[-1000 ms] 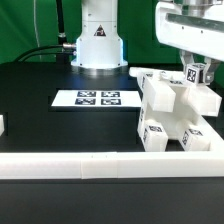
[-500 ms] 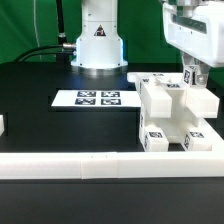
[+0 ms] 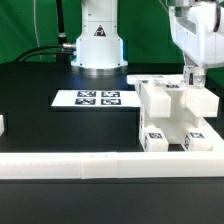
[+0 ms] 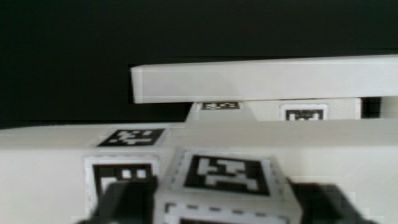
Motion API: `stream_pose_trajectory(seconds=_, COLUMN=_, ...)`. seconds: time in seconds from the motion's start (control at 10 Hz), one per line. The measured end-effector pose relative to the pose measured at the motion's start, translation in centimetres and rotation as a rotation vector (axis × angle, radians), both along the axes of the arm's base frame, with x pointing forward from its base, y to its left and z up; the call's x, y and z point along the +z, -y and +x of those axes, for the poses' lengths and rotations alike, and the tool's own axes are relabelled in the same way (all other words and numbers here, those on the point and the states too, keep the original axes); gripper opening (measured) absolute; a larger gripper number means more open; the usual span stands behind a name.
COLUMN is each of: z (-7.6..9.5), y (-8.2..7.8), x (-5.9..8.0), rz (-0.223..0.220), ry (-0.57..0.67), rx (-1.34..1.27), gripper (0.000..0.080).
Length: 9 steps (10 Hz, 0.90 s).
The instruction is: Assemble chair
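The chair [image 3: 172, 118] stands partly joined at the exterior view's right, a cluster of white blocky pieces with small tags. My gripper [image 3: 193, 78] reaches down onto its top at the far right. In the wrist view a white tagged piece [image 4: 224, 176] sits between my two dark fingers [image 4: 121, 203], and the gripper [image 4: 222, 207] straddles it closely. Whether the pads still press on it does not show. Behind it lie a flat white panel [image 4: 267, 80] and more tagged faces [image 4: 128, 139].
The marker board [image 3: 95, 98] lies flat on the black table left of the chair. A long low white rail [image 3: 90, 166] runs along the front edge. The arm's white base [image 3: 97, 45] stands at the back. A small white piece [image 3: 2, 125] shows at the left edge.
The hand has hardly moved. The chair's upper pieces, tilted a second ago, now sit level and lower. The tag seen between the fingers still shows.
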<state>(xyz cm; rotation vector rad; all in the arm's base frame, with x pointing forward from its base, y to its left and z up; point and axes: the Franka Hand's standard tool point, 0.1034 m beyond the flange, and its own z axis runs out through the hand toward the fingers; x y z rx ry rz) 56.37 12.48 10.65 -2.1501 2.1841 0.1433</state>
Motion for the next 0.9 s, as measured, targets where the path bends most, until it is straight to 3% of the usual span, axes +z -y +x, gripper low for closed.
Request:
stream_pose_trajectory(seconds=0.1, z=0.05, y=-0.04, x=0.02, rz=0.0, ry=0.003, rx=0.007, gripper=0.0514)
stream_pose_trajectory(seconds=0.2, z=0.21, y=-0.08, x=0.03, rz=0.0, ry=0.018, rx=0.023, gripper=0.0606)
stream_pose_trajectory(seconds=0.9, z=0.56, y=0.42, x=0.13, rz=-0.017, ry=0.066, rx=0.675, gripper=0.0649)
